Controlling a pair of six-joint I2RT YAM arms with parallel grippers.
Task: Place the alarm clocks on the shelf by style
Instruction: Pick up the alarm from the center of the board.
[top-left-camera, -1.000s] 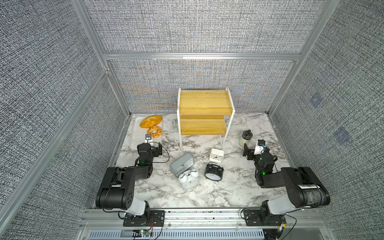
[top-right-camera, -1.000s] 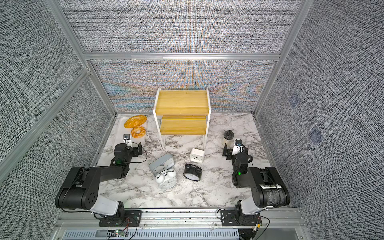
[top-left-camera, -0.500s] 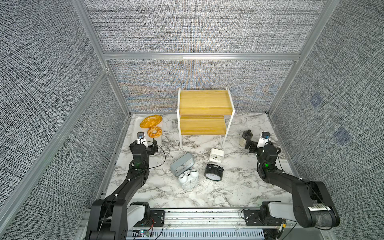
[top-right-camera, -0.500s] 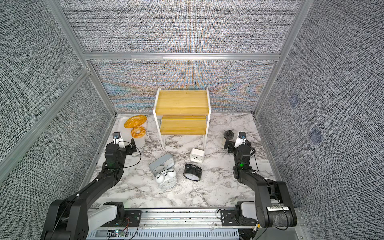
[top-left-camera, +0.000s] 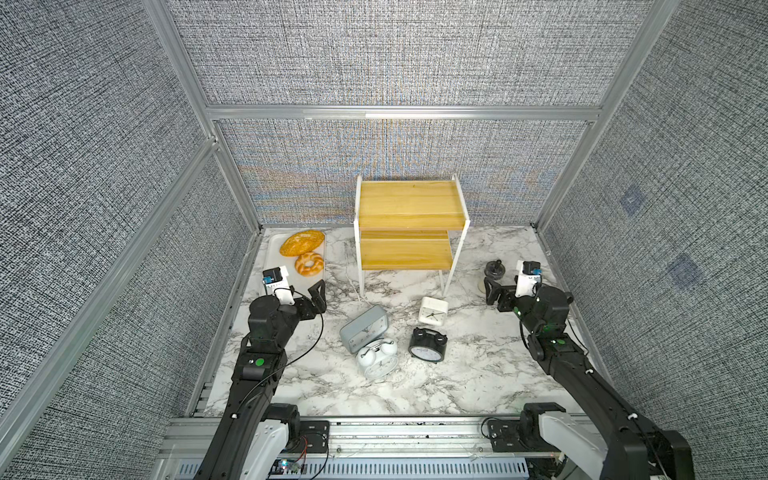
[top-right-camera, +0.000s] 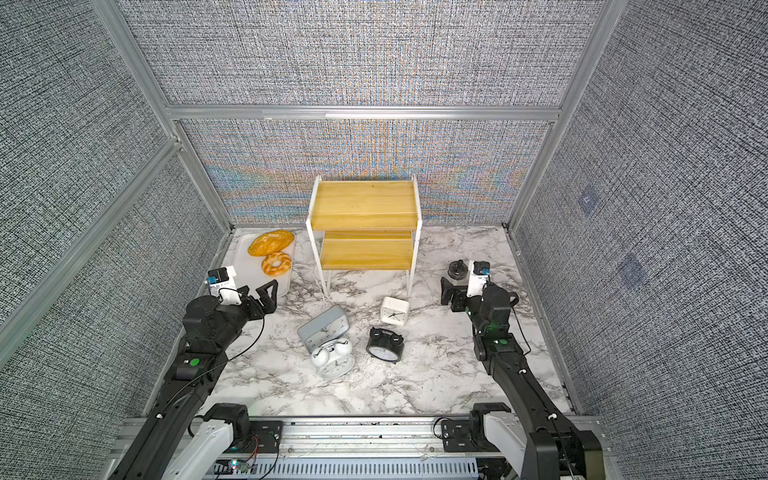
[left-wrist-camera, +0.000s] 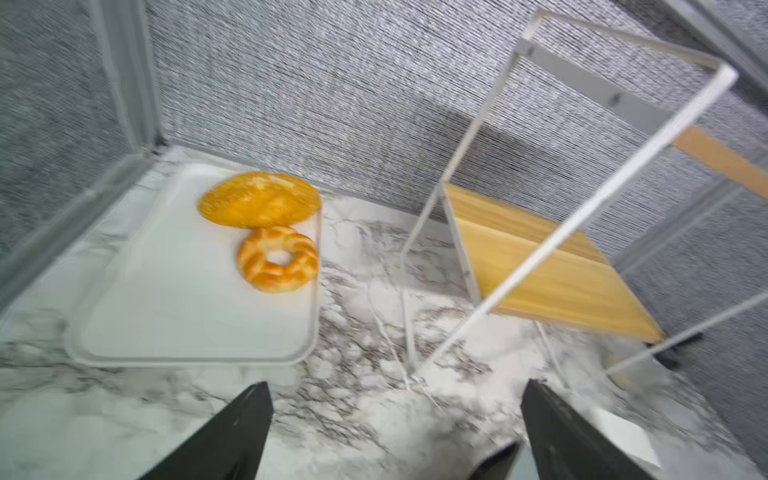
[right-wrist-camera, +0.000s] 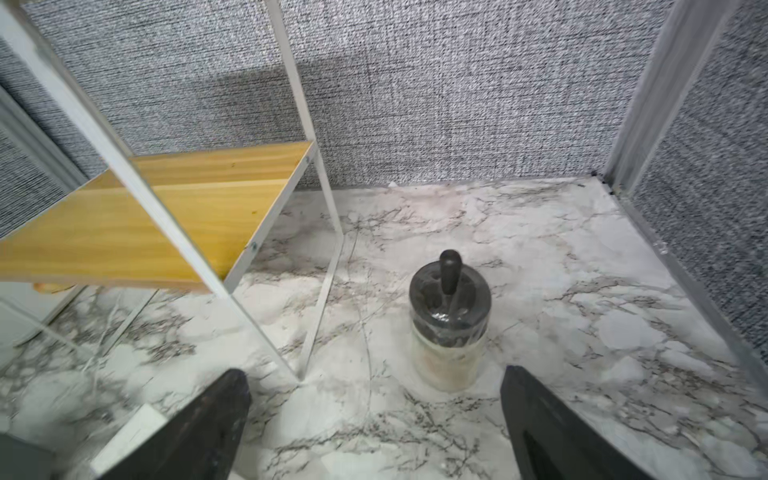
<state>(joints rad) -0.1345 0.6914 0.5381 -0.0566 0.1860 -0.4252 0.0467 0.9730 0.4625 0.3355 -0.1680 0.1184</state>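
The shelf (top-left-camera: 409, 216) stands at the back centre, both yellow boards bare; its lower board also shows in the wrist views (left-wrist-camera: 540, 274) (right-wrist-camera: 166, 216). Four alarm clocks lie on the marble in front of it: a grey-blue rectangle (top-left-camera: 363, 328), a white twin-bell (top-left-camera: 377, 358) touching it, a black twin-bell (top-left-camera: 428, 344) and a small white square (top-left-camera: 433, 309). My left gripper (top-left-camera: 305, 297) (left-wrist-camera: 395, 399) hovers open left of the clocks. Over at the right, my right gripper (top-left-camera: 505, 286) (right-wrist-camera: 374, 386) is open and holds nothing, close to a jar.
A white tray (top-left-camera: 274, 249) at the back left holds a flat loaf (top-left-camera: 302, 243) and a ring-shaped bread (top-left-camera: 309, 263). A small jar with a dark lid (top-left-camera: 494, 272) (right-wrist-camera: 449, 324) stands right of the shelf. Grey fabric walls enclose three sides.
Both arms have unfolded from a low tucked pose, carrying the grippers up. The left gripper has turned toward the middle. The clocks have not moved.
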